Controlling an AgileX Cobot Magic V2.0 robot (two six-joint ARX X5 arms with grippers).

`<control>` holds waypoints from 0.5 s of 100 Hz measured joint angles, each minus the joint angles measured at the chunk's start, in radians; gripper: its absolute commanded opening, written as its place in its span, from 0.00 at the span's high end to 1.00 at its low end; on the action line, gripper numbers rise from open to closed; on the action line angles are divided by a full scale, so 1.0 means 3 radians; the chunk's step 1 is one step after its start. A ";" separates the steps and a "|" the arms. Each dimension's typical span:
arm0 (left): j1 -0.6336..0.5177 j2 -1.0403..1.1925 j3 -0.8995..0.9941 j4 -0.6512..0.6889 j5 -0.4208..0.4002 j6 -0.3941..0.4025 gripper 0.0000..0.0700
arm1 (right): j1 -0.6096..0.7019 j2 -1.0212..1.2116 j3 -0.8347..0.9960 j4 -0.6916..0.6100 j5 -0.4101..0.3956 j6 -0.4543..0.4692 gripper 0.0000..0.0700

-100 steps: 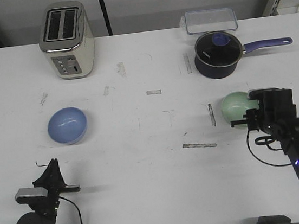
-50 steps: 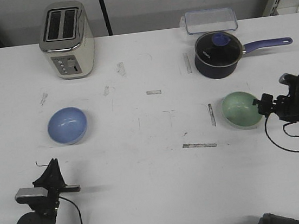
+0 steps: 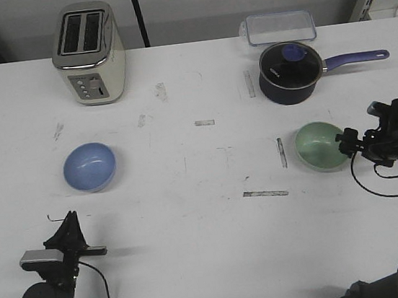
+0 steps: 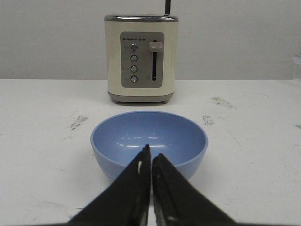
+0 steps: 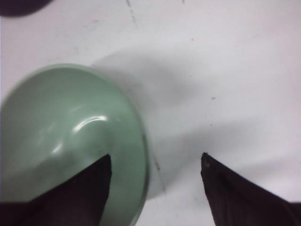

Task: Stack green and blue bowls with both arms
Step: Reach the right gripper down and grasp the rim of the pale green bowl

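The blue bowl (image 3: 89, 166) sits upright on the white table at the left; it also shows in the left wrist view (image 4: 149, 141). My left gripper (image 3: 70, 221) is shut and empty, well above the table just short of the blue bowl, its tips (image 4: 150, 153) in line with the near rim. The green bowl (image 3: 321, 146) sits upright at the right. My right gripper (image 3: 346, 144) is open at its right rim. In the right wrist view the gripper (image 5: 156, 160) straddles the rim of the green bowl (image 5: 70, 136), one finger over the inside, one outside over the table.
A cream toaster (image 3: 89, 53) stands at the back left, behind the blue bowl (image 4: 141, 59). A dark navy saucepan (image 3: 290, 72) with a long handle and a clear plastic container (image 3: 280, 27) stand at the back right. Bits of tape mark the table.
My right arm has drawn back to the right from over the green bowl, and its gripper now stands at the bowl's right rim. The left arm and both bowls have not moved.
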 measured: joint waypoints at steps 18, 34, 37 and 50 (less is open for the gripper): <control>0.0000 0.0000 0.0000 0.0000 0.0000 0.0000 1.00 | 0.0100 0.0161 -0.0001 0.0137 0.0000 0.0000 0.81; 0.0000 0.0000 0.0000 0.0000 0.0000 0.0000 1.00 | 0.0150 0.0264 -0.0001 0.0146 0.0023 -0.0001 0.99; 0.0001 0.0000 0.0000 0.0000 0.0000 0.0000 1.00 | 0.0150 0.0271 -0.0003 0.0146 0.0051 0.0000 0.99; 0.0000 0.0000 0.0000 0.0000 0.0000 0.0000 1.00 | 0.0149 0.0271 -0.0003 0.0182 0.0084 0.0001 0.99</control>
